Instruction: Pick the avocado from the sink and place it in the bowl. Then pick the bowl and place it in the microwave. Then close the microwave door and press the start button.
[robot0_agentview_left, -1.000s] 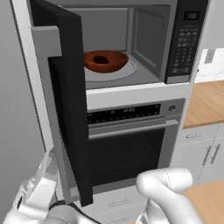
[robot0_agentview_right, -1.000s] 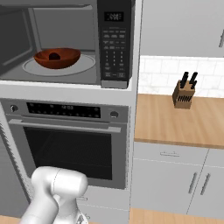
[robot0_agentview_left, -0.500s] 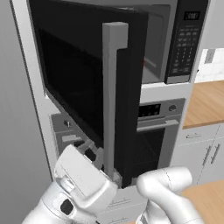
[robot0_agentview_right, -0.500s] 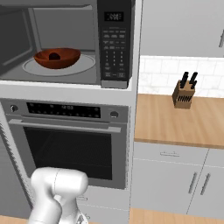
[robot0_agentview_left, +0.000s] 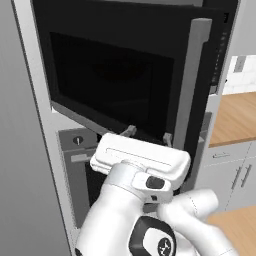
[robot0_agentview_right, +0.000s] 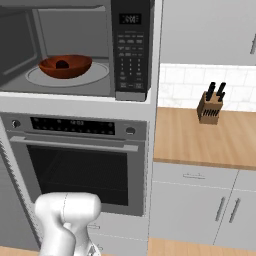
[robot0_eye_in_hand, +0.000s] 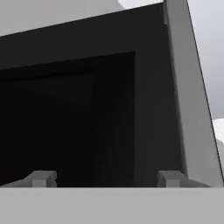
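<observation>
The black microwave door (robot0_agentview_left: 115, 80) stands partly swung in front of the microwave, its slim silver handle (robot0_agentview_left: 194, 85) on the right. My gripper (robot0_agentview_left: 148, 135) is open, with its fingertips (robot0_agentview_left: 129, 131) close against the door's lower edge and nothing between them. In the hand view the gripper (robot0_eye_in_hand: 106, 179) faces the dark door glass (robot0_eye_in_hand: 78, 118), with the handle (robot0_eye_in_hand: 183, 87) to the right. Inside the microwave (robot0_agentview_right: 75, 80), the reddish-brown bowl (robot0_agentview_right: 65, 67) sits on the turntable with the dark avocado (robot0_agentview_right: 62, 64) in it. The keypad panel (robot0_agentview_right: 131, 50) is beside the opening. The sink is out of view.
A steel oven (robot0_agentview_right: 75, 160) with a horizontal handle sits below the microwave. To the right is a wooden counter (robot0_agentview_right: 200, 140) with a knife block (robot0_agentview_right: 210, 107) on it, and grey drawers underneath. A tall grey panel (robot0_agentview_left: 25, 175) lies to the left.
The microwave door has swung far round from wide open toward the microwave. My gripper has risen and moved right along with it, staying at the door's lower edge.
</observation>
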